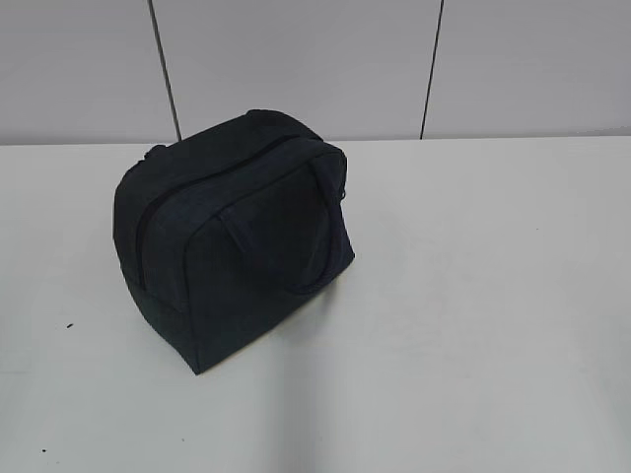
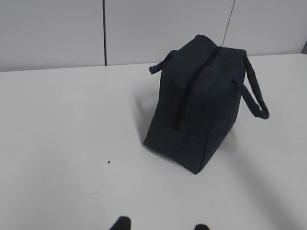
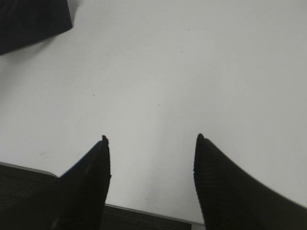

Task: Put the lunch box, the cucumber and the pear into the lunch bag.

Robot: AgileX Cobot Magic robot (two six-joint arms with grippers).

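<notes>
- The table (image 1: 493,296) is the biggest thing I see: a flat, matte white top running back to a pale panelled wall (image 1: 296,59) with dark vertical seams. It gives me plenty of bare working surface on every side of the bag.
- The lunch bag (image 1: 232,241) sits upright left of centre in the exterior view, turned at an angle. It is boxy, dark navy woven fabric, soft enough to slump a little at the corners. The zipper (image 2: 189,91) runs over the top and down the end panel, and from the left wrist view it looks closed, so I judge it must be opened before anything goes in.
- One looped strap handle (image 2: 254,96) droops down the side, limp webbing; another shows at the far side.
- My right gripper (image 3: 151,139) hangs well above bare table, well clear of the bag's corner; its two dark tapered fingers stand spread apart, holding nothing.
- My left gripper (image 2: 160,225) shows only two dark tips at the frame's bottom edge, set apart with nothing between them, aimed toward the bag.
- The lunch box, cucumber and pear appear in no view; I cannot tell where they are.
</notes>
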